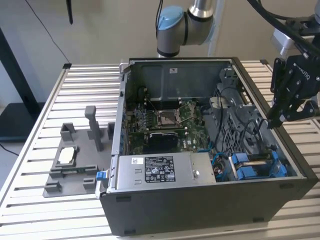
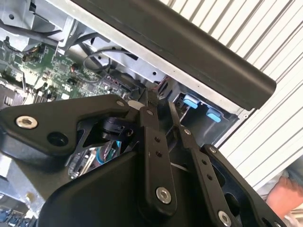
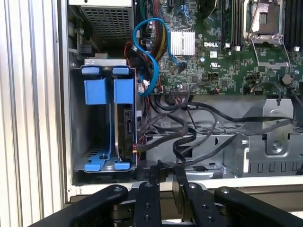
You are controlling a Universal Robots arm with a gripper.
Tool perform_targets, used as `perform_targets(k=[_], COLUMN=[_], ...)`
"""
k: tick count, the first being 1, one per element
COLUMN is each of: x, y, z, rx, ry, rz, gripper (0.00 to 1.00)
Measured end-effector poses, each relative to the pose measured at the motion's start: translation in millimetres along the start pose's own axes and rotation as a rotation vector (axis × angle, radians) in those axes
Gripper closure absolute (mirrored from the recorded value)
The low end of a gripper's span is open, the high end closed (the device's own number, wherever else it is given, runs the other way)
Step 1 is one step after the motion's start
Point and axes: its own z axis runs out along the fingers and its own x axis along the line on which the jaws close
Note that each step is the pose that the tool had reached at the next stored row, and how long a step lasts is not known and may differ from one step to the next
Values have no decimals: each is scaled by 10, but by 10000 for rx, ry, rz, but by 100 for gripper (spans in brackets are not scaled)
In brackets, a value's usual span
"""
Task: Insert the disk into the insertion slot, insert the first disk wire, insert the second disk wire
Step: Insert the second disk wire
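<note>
The disk (image 3: 125, 127) stands edge-on inside the insertion slot (image 3: 78, 123), clipped in its bright blue carrier (image 3: 108, 90). In the exterior view the blue carriers (image 1: 252, 170) sit low in the case's right corner. My gripper (image 1: 274, 121) hangs over the case's right wall, above and beside that bay. In both wrist views its fingers (image 3: 152, 177) stand close together, and the gripper (image 3: 166, 171) looks shut on the end of a black disk wire (image 3: 180, 142) that loops up from the case floor. The gripper (image 2: 161, 105) points down into the case.
The dark open case (image 1: 200, 210) lies on a slatted table (image 1: 75, 90). Inside are the green motherboard (image 1: 165, 125), a power supply (image 1: 155, 170) and a blue cable (image 3: 142, 47). A grey fixture (image 1: 75, 160) holding a small chip stands at the exterior view's left. A hand (image 2: 286, 196) is nearby.
</note>
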Motion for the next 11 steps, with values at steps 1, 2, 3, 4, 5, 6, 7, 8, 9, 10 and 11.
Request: perform_targets(k=[1, 2, 3, 4, 5, 6, 7, 8, 9, 10, 11], x=[0, 0, 0, 1, 1, 1, 1, 1, 1, 0, 1], y=[-2, -3, -4, -4, -4, -4, -5, -5, -5, -5, -5], z=[1, 2, 3, 4, 4, 4, 5, 5, 5, 5, 5], rx=[-18, -43, -66, -85, -98, -102, -102, -103, -104, -103, -104], ry=[3, 7, 9, 12, 13, 14, 14, 13, 13, 13, 13], rz=[18, 40, 69, 101, 126, 129, 129, 128, 128, 128, 128], gripper=[73, 73, 73, 73, 73, 73, 73, 73, 73, 73, 73])
